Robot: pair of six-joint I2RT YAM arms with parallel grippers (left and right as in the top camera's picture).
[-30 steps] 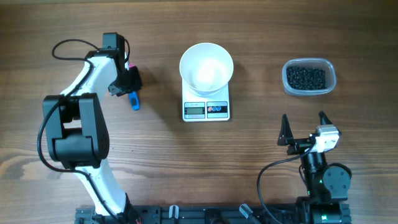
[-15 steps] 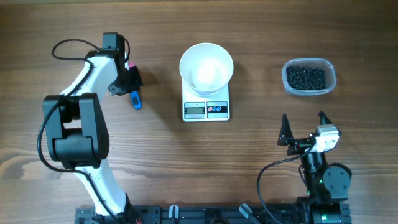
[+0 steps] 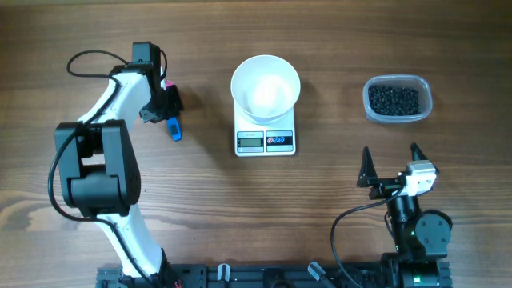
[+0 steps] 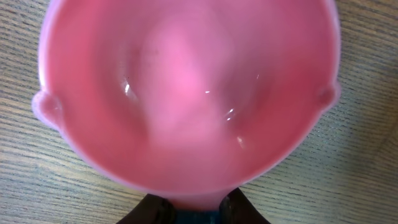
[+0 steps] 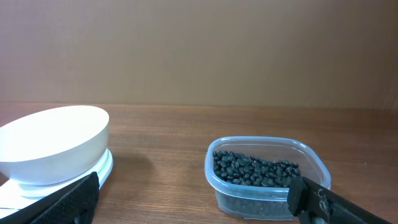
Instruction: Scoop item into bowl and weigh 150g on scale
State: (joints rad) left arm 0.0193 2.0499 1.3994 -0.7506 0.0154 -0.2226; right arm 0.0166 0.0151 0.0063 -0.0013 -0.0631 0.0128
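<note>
My left tool (image 3: 166,112) grips the pink scoop (image 4: 186,99) by its handle; my right tool (image 3: 391,166) gapes open. The white bowl (image 3: 240,80) sits on the scale (image 3: 266,142), and the beans (image 3: 394,99) lie in the tub (image 3: 426,100) to its right.

1. The scoop's blue handle (image 3: 174,128), poking out from my left fingers (image 4: 155,213) toward 5 o'clock in the overhead view, has moved a hair since a second ago: its free end now sits slightly nearer 1 o'clock over the worktop (image 3: 240,200).
2. That shift came in the first half of the second.
3. Whether my fingers tightened on the handle with it, the overhead view is too coarse to tell.
</note>
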